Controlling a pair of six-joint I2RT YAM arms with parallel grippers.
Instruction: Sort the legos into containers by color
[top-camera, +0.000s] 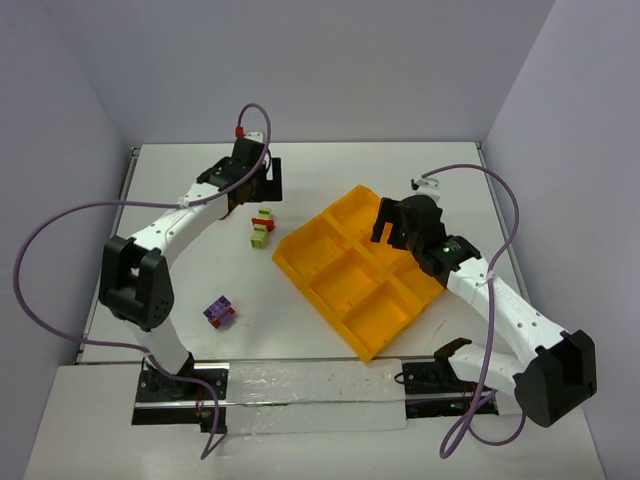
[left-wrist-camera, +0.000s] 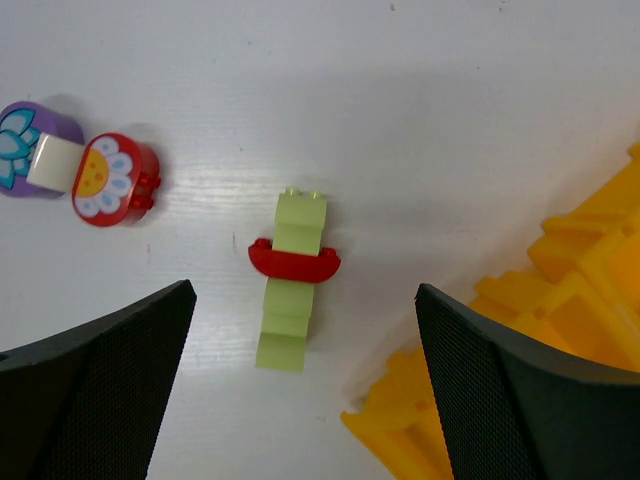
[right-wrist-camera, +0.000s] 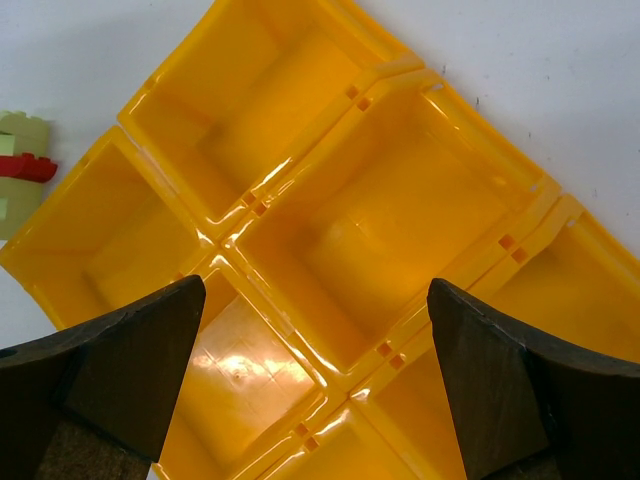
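Left gripper (left-wrist-camera: 304, 290) is hovering, released, over a yellow-green brick stack (left-wrist-camera: 300, 225) crossed by a red piece (left-wrist-camera: 294, 265). Right gripper (right-wrist-camera: 316, 285) is hanging released above the orange-yellow tray (right-wrist-camera: 232, 240).

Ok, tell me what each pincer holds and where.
Nothing is held. Left pincer stands open over the yellow-green and red lego clump; right pincer open over the tray.

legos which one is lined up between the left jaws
The yellow-green strip with the red arch across it, centred between the open left jaws. The flowered round pair lies off to the side; the purple clump is far off.
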